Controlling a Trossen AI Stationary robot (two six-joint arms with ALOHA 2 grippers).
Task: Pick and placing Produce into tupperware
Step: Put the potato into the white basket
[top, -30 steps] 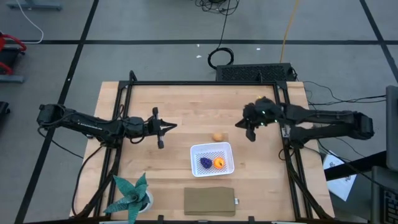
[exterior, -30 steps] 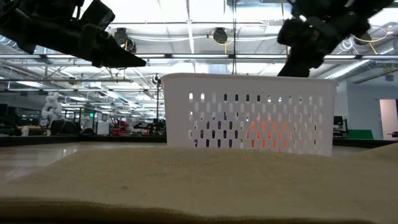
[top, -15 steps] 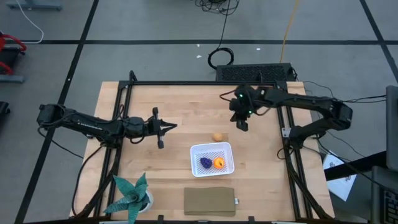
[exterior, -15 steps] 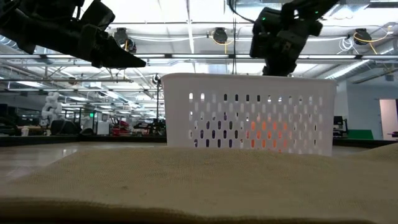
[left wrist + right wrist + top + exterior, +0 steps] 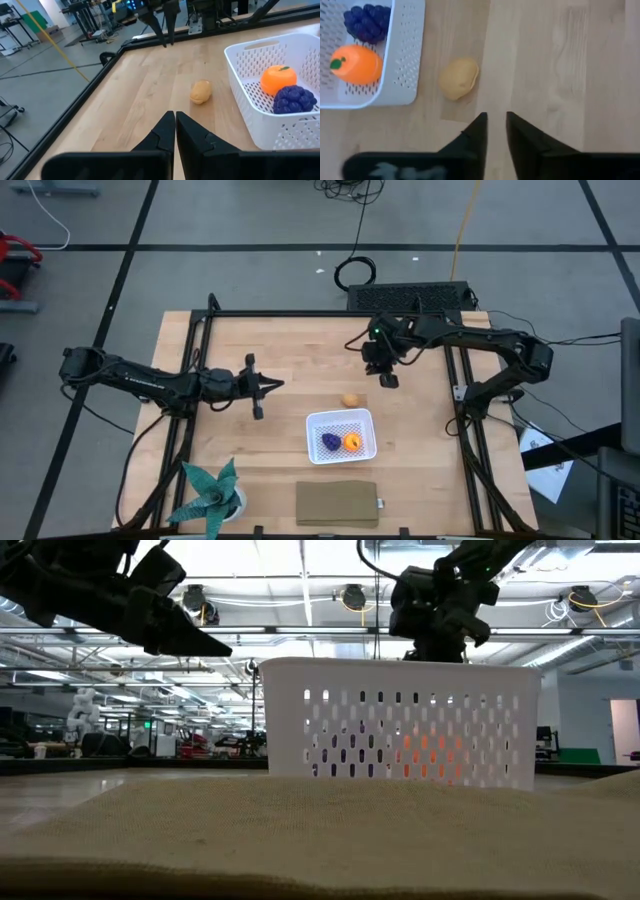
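The white tupperware [image 5: 340, 416] stands on the wooden table right of centre, with the orange piece [image 5: 352, 442] and the purple piece [image 5: 330, 441] inside it. The tan-yellow piece [image 5: 350, 400] lies on the table just beyond its far wall, also seen in the right wrist view [image 5: 459, 78]. My right gripper [image 5: 388, 380] hangs above the table to the right of and beyond that piece, pointing steeply down, its fingers a little apart [image 5: 496, 122] and empty. My left gripper [image 5: 280, 383] waits shut and nearly level at the left [image 5: 175, 120], pointing toward the tan-yellow piece [image 5: 201, 91].
A teal spiky plant in a white pot [image 5: 213, 495] stands at the near left. A flat tan slab [image 5: 338, 503] lies by the near edge, in front of the tupperware. Black frame rails [image 5: 200, 360] run along the table's sides. Bare wood lies around the tan-yellow piece.
My right gripper has swung from the table's right side toward the left, coming closer to the tan-yellow piece, and has tipped further downward while rolling at the wrist. The produce and the tupperware have stayed where they were.
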